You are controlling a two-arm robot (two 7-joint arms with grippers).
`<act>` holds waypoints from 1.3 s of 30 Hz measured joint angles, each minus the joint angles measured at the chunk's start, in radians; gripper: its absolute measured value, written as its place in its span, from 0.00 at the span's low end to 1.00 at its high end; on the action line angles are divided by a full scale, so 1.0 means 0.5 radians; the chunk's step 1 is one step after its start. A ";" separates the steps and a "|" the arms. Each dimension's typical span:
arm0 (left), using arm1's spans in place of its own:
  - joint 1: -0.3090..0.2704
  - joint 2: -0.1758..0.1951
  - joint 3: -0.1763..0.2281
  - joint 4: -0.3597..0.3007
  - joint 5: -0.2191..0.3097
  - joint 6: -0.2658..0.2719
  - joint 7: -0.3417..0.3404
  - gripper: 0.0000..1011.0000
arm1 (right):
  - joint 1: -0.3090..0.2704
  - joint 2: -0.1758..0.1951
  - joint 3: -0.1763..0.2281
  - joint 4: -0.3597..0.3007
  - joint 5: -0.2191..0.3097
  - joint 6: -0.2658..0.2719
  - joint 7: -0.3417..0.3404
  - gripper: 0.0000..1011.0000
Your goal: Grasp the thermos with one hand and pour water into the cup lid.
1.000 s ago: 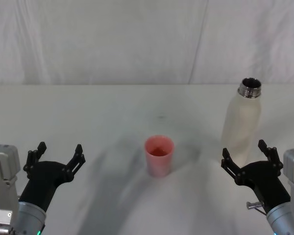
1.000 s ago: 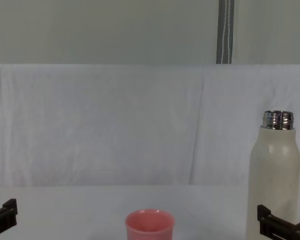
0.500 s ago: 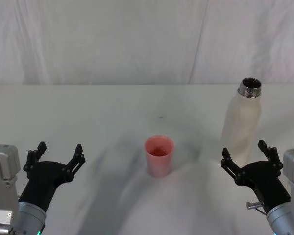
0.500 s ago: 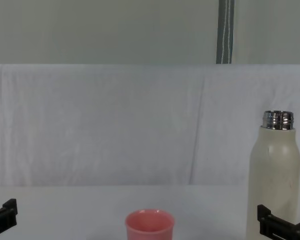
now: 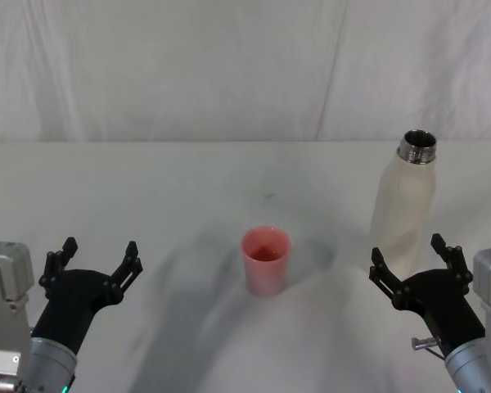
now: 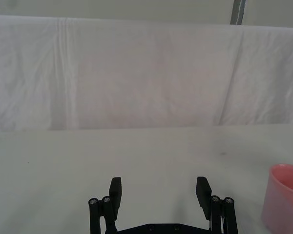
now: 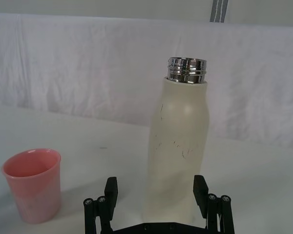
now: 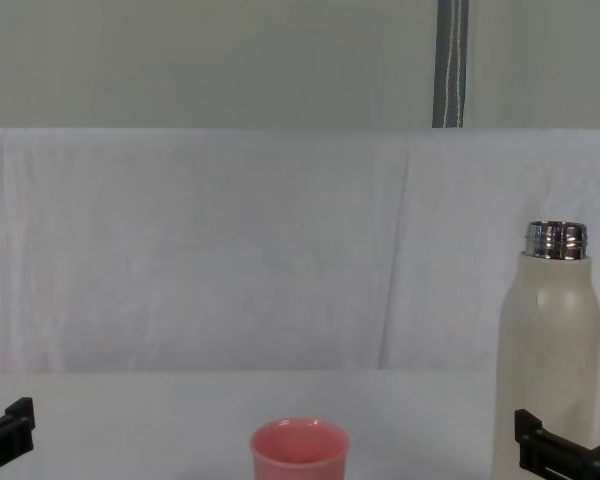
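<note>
White table [image 5: 188,180] — thermos [image 5: 405,209] base hidden behind right gripper [image 5: 416,262], fingers wide; left gripper [image 5: 94,258] likewise.

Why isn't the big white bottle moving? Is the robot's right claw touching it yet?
Apart. In the head view the right gripper is open just in front of the thermos, with the left fingertip overlapping the bottle's lower part.

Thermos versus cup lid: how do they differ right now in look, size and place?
The thermos is tall and cream-white with a steel neck; the cup lid is short and pink. The thermos stands on the robot's right, just beyond the open right gripper; the cup lid sits near the middle, apart from both grippers. Both stand upright, open-topped, on the table.
</note>
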 joint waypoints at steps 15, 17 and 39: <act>0.000 0.000 0.000 0.000 0.000 0.000 0.000 0.99 | 0.000 0.000 0.000 0.000 0.000 0.000 0.000 0.99; 0.000 0.000 0.000 0.000 0.000 0.000 0.000 0.99 | 0.000 0.000 0.000 0.000 0.000 0.000 0.000 0.99; 0.000 0.000 0.000 0.000 0.000 0.000 0.000 0.99 | 0.000 0.000 0.000 0.000 0.000 0.000 0.000 0.99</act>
